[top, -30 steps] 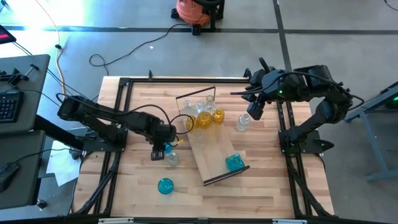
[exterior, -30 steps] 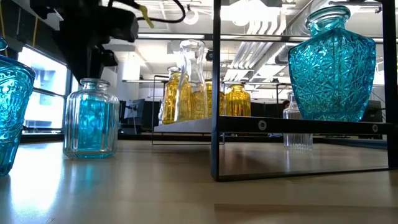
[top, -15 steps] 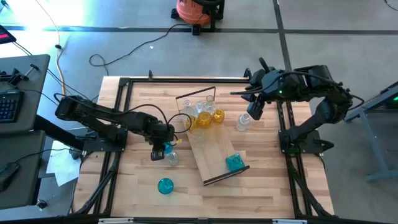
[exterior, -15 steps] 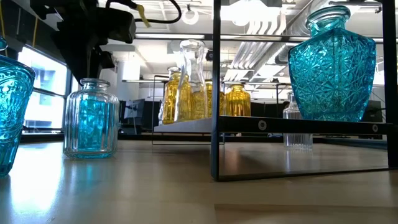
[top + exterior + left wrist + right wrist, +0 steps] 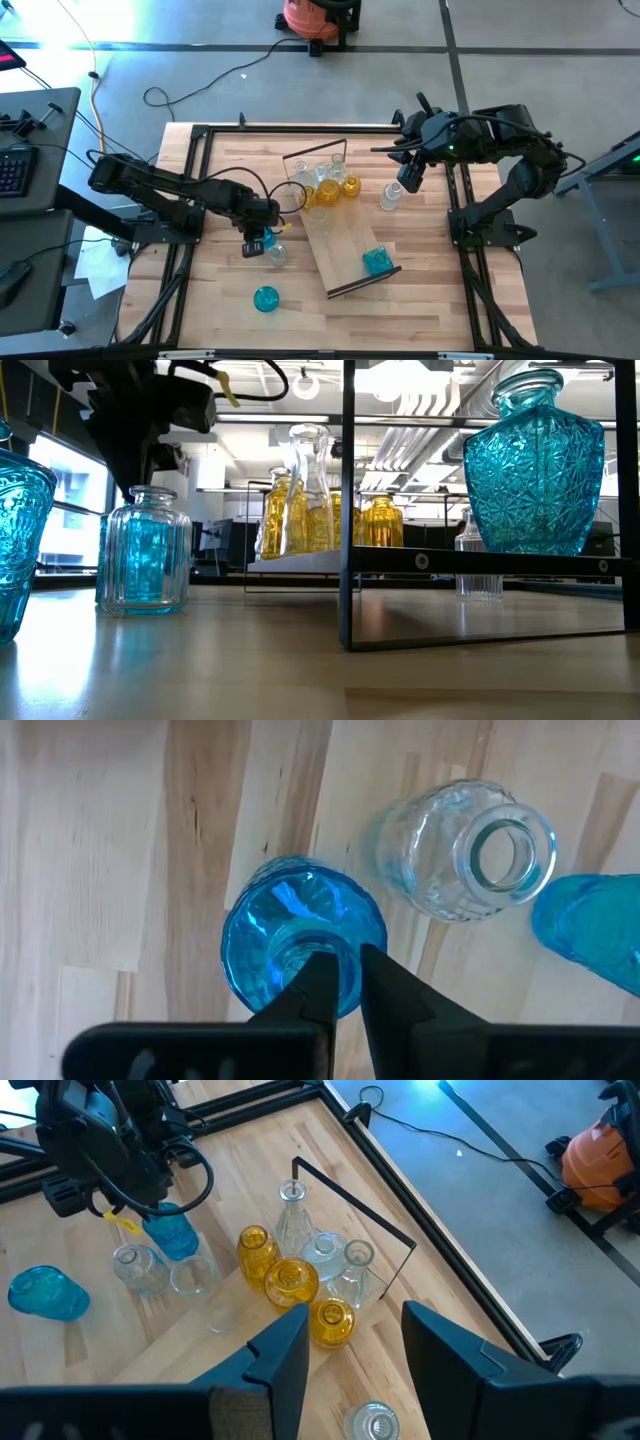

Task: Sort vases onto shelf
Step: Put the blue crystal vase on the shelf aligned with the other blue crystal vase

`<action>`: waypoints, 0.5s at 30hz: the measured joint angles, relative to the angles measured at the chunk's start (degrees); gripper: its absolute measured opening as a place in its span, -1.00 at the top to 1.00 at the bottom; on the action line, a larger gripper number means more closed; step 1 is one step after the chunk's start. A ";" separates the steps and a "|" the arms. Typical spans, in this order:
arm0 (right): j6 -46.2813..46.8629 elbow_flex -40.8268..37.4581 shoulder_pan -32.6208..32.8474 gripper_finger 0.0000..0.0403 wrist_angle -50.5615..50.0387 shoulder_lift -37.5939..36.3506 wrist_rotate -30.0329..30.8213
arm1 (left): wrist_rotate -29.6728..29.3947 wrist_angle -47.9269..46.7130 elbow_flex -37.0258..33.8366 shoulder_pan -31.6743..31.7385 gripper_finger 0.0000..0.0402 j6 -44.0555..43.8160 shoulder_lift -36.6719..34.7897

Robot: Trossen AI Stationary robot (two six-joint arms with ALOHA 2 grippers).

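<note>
Blue glass fills my left pincer (image 5: 341,982): it is pinched on the rim of a ribbed blue vase (image 5: 300,935) apparently standing on the tabletop (image 5: 90,840). My right pincer (image 5: 355,1340) hangs partly open, holding nothing.

A ribbed blue vase (image 5: 143,550) stands on the tabletop (image 5: 250,660) under a dark arm. Amber vases (image 5: 382,522) and a clear bottle (image 5: 308,488) crowd the shelf (image 5: 480,561), where a faceted blue vase (image 5: 533,465) sits nearest.

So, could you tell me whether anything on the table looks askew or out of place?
Yes: the shelf lies diagonally across the table, not square with its edges. All the vases look upright, none tipped or broken. The left gripper pinches a blue vase's rim.
</note>
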 joint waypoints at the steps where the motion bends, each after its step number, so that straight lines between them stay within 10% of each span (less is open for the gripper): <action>1: 0.00 -0.02 0.00 0.28 0.00 0.00 0.00 | 0.00 -0.19 0.00 0.00 0.90 -0.23 -0.04; 15: -0.63 -0.01 0.00 0.28 -0.01 0.00 -0.02 | -2.49 -11.91 5.30 -0.04 0.95 -3.46 -4.88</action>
